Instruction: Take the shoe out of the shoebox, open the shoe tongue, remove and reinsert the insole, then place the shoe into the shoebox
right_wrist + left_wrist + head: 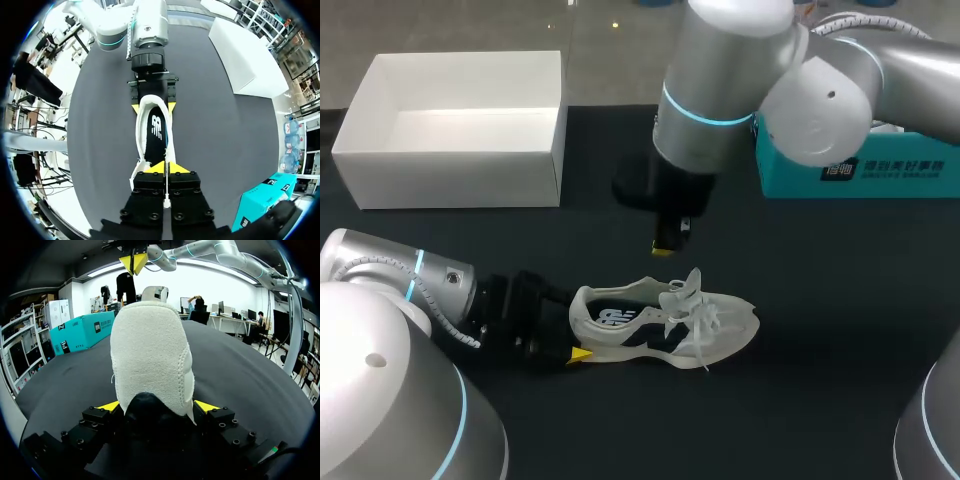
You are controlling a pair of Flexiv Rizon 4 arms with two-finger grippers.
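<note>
Shoe (660, 322), fuzzy rounded heel gripped by left end effector (157, 406); right end effector (165, 168) narrow.

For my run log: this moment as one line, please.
shoe: outside shoebox | left gripper: shut on shoe heel | right gripper: shut above shoe

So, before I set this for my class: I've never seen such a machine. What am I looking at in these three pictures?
It is a robot with two arms. One picture looks down from above the table; the other two come from cameras on each wrist. On the dark table lie a white shoe, an open white shoebox and a teal box. The left gripper clamps the shoe's heel; the right gripper, fingers together, hangs above the shoe's opening.
</note>
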